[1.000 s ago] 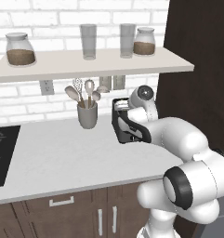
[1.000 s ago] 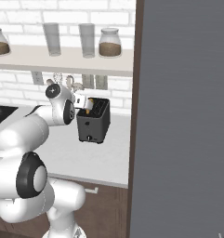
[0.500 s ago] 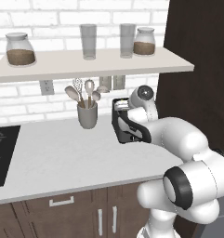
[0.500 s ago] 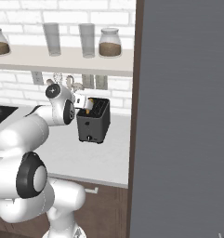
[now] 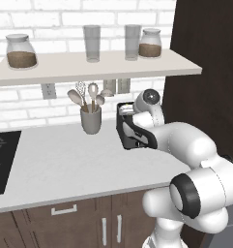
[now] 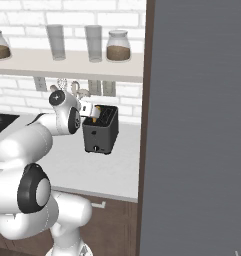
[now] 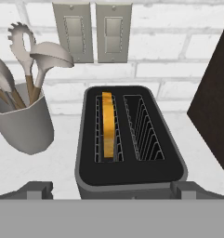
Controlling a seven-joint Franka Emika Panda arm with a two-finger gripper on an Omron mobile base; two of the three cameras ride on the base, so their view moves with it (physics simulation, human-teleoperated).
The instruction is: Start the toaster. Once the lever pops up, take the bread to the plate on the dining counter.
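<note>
toaster (image 7: 130, 158): 1 | slots: 2 | bread (image 7: 108, 123): 1 | jars (image 5: 21, 50): 2

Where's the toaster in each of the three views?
Left base view: toaster right of centre on the worktop, mostly hidden behind the arm.
Right base view: toaster left of centre, just right of the robot's hand, against the brick wall.
Hand view: toaster centre and low, seen from above, bread in its left slot.
Shared landmark: the utensil cup.
</note>
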